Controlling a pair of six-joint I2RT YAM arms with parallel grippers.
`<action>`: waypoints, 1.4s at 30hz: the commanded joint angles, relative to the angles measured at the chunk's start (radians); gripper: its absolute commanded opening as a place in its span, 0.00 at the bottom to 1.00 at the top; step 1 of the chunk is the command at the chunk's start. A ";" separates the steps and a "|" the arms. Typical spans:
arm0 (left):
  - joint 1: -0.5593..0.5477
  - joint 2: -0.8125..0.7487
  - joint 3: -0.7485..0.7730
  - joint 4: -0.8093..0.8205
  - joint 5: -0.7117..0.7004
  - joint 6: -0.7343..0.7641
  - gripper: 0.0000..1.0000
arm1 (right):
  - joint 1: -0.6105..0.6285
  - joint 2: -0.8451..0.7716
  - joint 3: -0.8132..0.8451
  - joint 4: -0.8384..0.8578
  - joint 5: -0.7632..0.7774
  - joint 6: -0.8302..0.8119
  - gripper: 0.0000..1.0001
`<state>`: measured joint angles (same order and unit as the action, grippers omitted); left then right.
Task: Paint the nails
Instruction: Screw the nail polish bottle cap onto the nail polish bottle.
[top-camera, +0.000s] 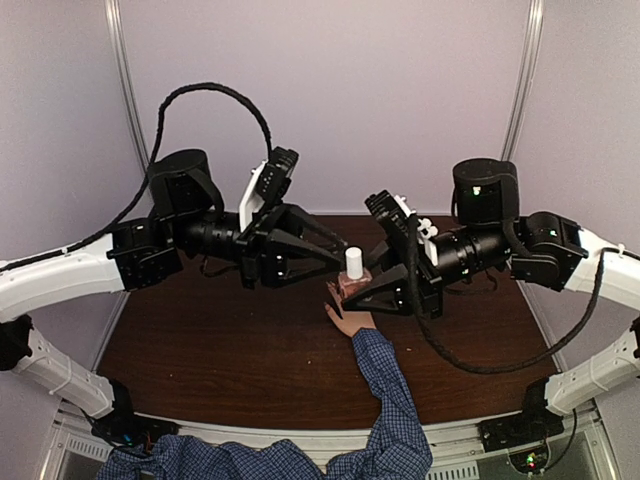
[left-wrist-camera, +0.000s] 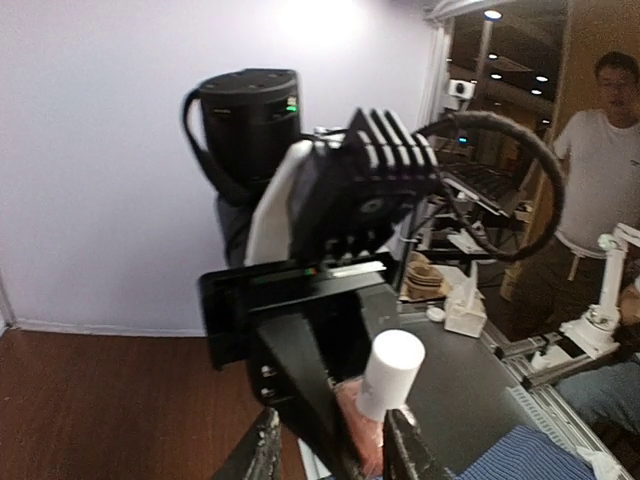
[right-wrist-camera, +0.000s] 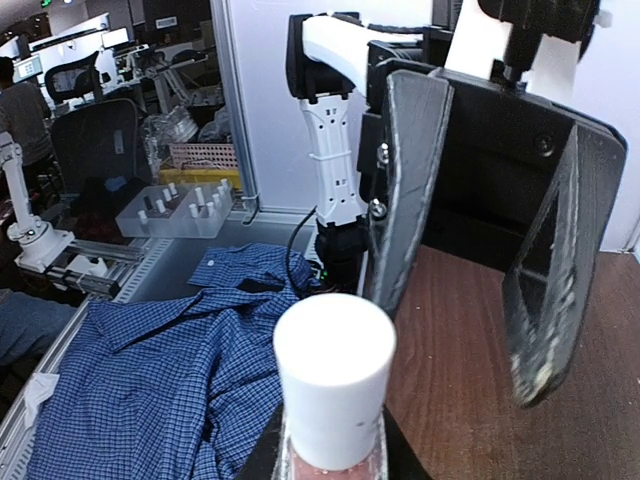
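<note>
A small pink nail-polish bottle with a white cap (top-camera: 353, 263) hangs high above a light-skinned hand (top-camera: 350, 322) that lies on the brown table (top-camera: 200, 340) in a blue checked sleeve (top-camera: 385, 385). My right gripper (top-camera: 366, 290) is shut on the bottle's pink body and fingertips show beside it in the top view. In the right wrist view the cap (right-wrist-camera: 335, 375) stands upright between that gripper's (right-wrist-camera: 330, 458) jaws. My left gripper (top-camera: 338, 257) is open at the cap's left side, its fingers (right-wrist-camera: 410, 180) spread partway. The left wrist view shows the cap (left-wrist-camera: 392, 372) just ahead of the left gripper (left-wrist-camera: 330, 450).
The person in the blue checked shirt (top-camera: 250, 462) leans at the table's near edge between the arm bases. Another person in a white shirt (left-wrist-camera: 605, 170) stands beyond the table's right side. A clear tray of small parts (right-wrist-camera: 175, 208) sits off the table.
</note>
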<state>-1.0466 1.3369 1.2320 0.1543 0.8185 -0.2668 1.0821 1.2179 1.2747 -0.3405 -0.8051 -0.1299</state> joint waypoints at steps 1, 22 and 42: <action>0.015 -0.103 -0.020 -0.074 -0.271 0.039 0.39 | 0.000 -0.042 -0.019 0.040 0.206 -0.017 0.00; -0.055 -0.020 0.051 -0.185 -0.794 0.030 0.47 | 0.001 0.022 -0.079 0.102 0.871 0.115 0.00; -0.067 0.130 0.110 -0.054 -0.862 -0.057 0.42 | 0.052 0.076 -0.083 0.110 1.065 0.122 0.00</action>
<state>-1.1084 1.4464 1.3014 0.0193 -0.0113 -0.2939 1.1191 1.2846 1.1908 -0.2577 0.1795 -0.0147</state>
